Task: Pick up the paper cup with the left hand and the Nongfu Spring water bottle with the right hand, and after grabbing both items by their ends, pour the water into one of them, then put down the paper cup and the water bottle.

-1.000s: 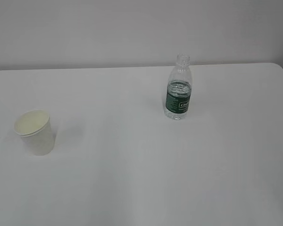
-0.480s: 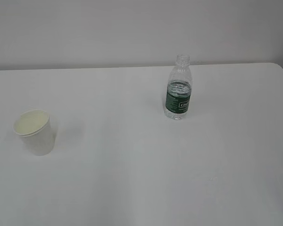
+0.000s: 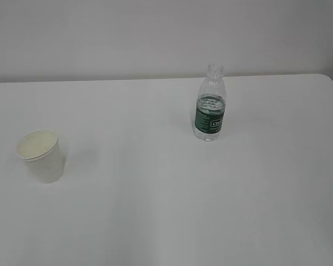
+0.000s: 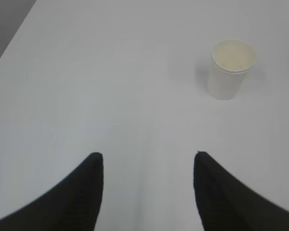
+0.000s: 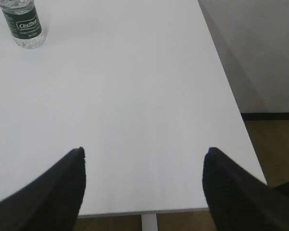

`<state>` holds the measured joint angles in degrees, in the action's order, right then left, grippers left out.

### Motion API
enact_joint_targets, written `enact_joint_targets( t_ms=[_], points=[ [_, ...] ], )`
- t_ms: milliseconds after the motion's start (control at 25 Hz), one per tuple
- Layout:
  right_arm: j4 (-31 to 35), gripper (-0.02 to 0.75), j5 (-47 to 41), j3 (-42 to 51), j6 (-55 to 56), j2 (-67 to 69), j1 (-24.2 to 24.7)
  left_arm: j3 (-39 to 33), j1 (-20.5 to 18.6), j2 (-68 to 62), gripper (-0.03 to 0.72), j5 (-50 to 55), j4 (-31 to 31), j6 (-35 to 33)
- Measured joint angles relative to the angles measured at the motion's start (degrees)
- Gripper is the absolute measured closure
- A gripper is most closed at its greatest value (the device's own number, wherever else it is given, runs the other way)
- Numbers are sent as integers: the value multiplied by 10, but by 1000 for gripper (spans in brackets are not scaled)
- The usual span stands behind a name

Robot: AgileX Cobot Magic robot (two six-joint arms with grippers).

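white cup and green-banded bottle both untouched, nothing poured yet

white paper cup (image 3: 40, 155) upright at the left of the white table (image 3: 166, 210), mouth up, cream inside showing, no liquid to be made out in it. nongfu spring water bottle (image 3: 210, 103) upright well apart from it, toward the far right, uncapped, green label facing forward, water (image 3: 210, 100) visible inside up to about the top of the label. neither arm anywhere in the exterior view.

from the left wrist: left hand (image 4: 148, 192) well above bare tabletop, jaws spread with a clear gap, holding nothing, cup ahead and off to the right, well short of reach. from the right wrist: right hand (image 5: 143, 187) over the near right edge of the table, jaws spread wider, empty as well, bottle far off at the upper left corner of that view.

judged progress: at the very start. no pick made, no pour, no set-down. left to do: reach and close on the cup with the left, reach and close on the bottle with the right, lift both, tip the bottle over the cup, then stand both back on the table.
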<state>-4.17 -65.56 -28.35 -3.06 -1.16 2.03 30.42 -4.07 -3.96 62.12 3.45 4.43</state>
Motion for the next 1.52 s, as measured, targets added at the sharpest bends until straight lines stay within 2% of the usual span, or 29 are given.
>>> enact_joint_targets(
  t_ms=[120, 320, 720, 1160, 1520],
  points=[
    [0, 163, 10, -3, 0, 0, 0, 7, 9, -8, 220, -25, 0, 0],
    [13, 163, 40, -11, 1, 0, 0, 16, 10, -18, 206, -69, -4, 0],
    [58, 164, 154, -13, 2, 57, 0, 16, 46, -82, 204, -102, -2, 0],
    [120, 164, 308, -13, 2, 164, 0, 16, 85, -192, 228, -236, -2, 0],
    [126, 164, 373, -13, -8, 224, 0, 16, 100, -252, 235, -342, 0, 0]
  ],
)
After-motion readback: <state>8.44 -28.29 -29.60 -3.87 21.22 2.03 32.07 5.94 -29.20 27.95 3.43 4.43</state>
